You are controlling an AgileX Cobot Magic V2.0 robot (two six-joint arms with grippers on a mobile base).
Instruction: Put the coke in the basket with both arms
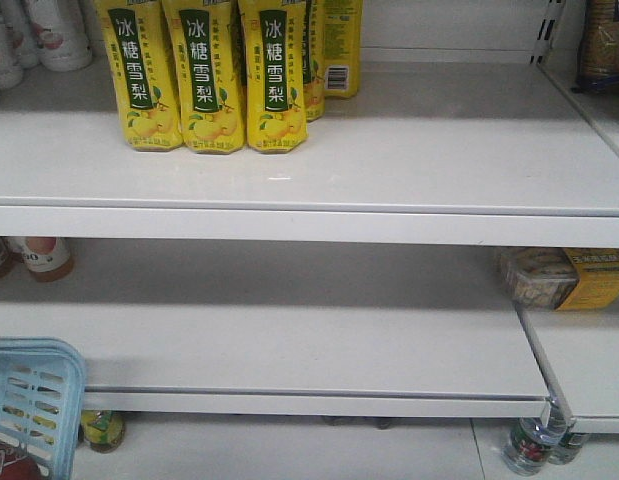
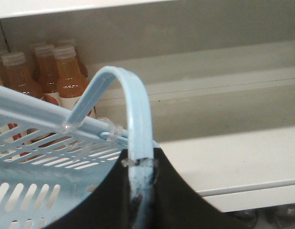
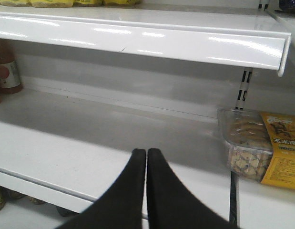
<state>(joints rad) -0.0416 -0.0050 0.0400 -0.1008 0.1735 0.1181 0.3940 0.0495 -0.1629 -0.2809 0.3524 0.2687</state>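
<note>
The light blue basket (image 1: 34, 395) shows at the bottom left corner of the front view. A red shape with white script, the coke (image 1: 3, 466), lies inside it, mostly cut off by the frame edge. In the left wrist view my left gripper (image 2: 140, 164) is shut on the basket's loop handle (image 2: 133, 105), which arches up from the slotted rim (image 2: 52, 126). My right gripper (image 3: 146, 153) is shut with nothing between its fingertips, held out in front of the middle shelf (image 3: 66, 157). Neither arm shows in the front view.
Yellow pear-drink bottles (image 1: 209, 75) stand on the upper shelf. A clear snack tub with a yellow label (image 1: 564, 278) sits at the right of the middle shelf. Orange drink bottles (image 2: 66, 78) stand behind the basket. Bottles (image 1: 529, 445) stand on the floor level below.
</note>
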